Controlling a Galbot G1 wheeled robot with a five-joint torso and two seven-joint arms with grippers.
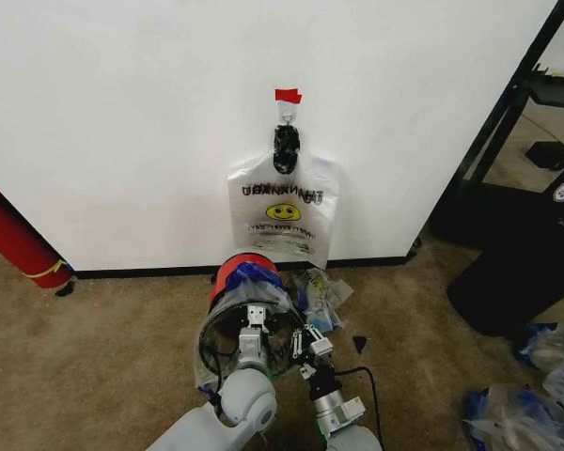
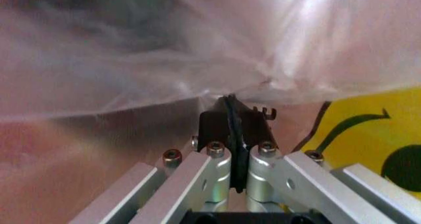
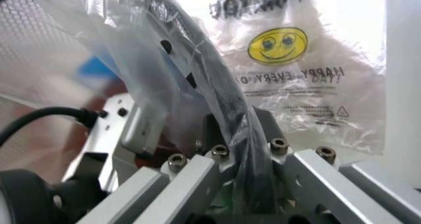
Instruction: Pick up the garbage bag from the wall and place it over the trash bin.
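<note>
Thin clear plastic garbage bag with blue patches (image 1: 257,279) over the small round black trash bin (image 1: 233,319), our left gripper (image 1: 254,322) and right gripper (image 1: 310,346) both clamped on its film.

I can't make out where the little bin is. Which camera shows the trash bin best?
The head view: the trash bin lies tipped toward the robot below the hanging smiley bag, its red bottom toward the wall and the garbage bag draped around it. The left wrist view shows plastic film around the left gripper. The right wrist view shows the right gripper pinching plastic.
</note>
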